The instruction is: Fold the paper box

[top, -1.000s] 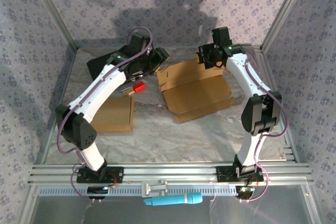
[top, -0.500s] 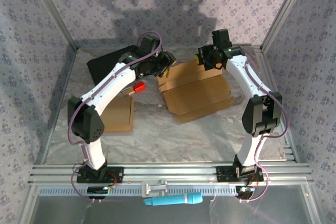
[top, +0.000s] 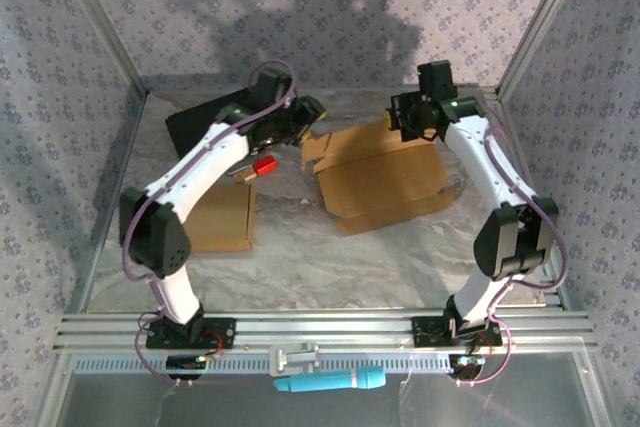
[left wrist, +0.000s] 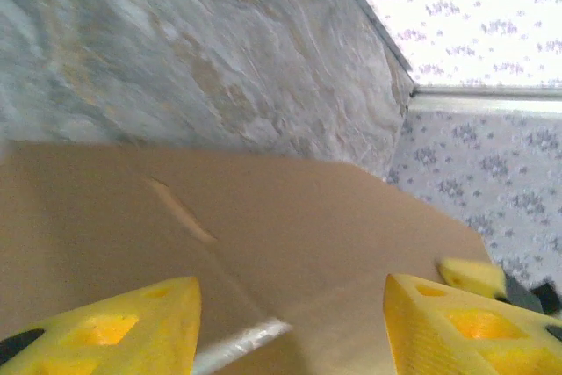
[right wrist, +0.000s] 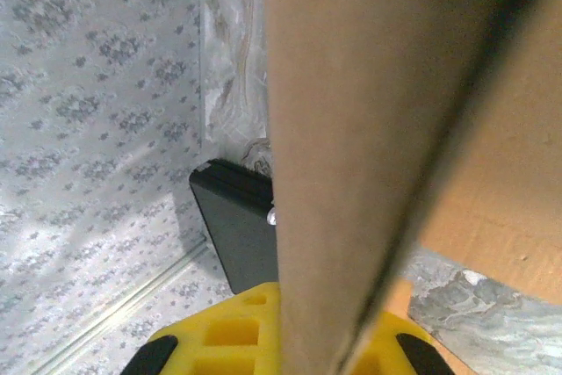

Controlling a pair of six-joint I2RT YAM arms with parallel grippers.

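The paper box (top: 385, 179) is a brown cardboard blank lying mostly flat in the middle of the marbled table (top: 300, 247). My right gripper (top: 412, 119) is at its far edge, shut on a raised flap (right wrist: 351, 129) that runs up between the yellow fingers (right wrist: 228, 331). My left gripper (top: 305, 129) hovers at the box's far left corner. In the left wrist view its yellow fingers (left wrist: 114, 331) stand apart, open (left wrist: 290, 322), over the cardboard panel (left wrist: 263, 217), with nothing pinched between them.
A second flat cardboard piece (top: 215, 217) lies at the left, with a small red object (top: 265, 167) beside it. A black box (top: 200, 125) sits at the far left. Patterned walls close in on three sides. A blue tool (top: 330, 381) lies in front of the rail.
My right gripper has moved right and dragged the box a little that way. My left gripper is still at the box's far left corner.
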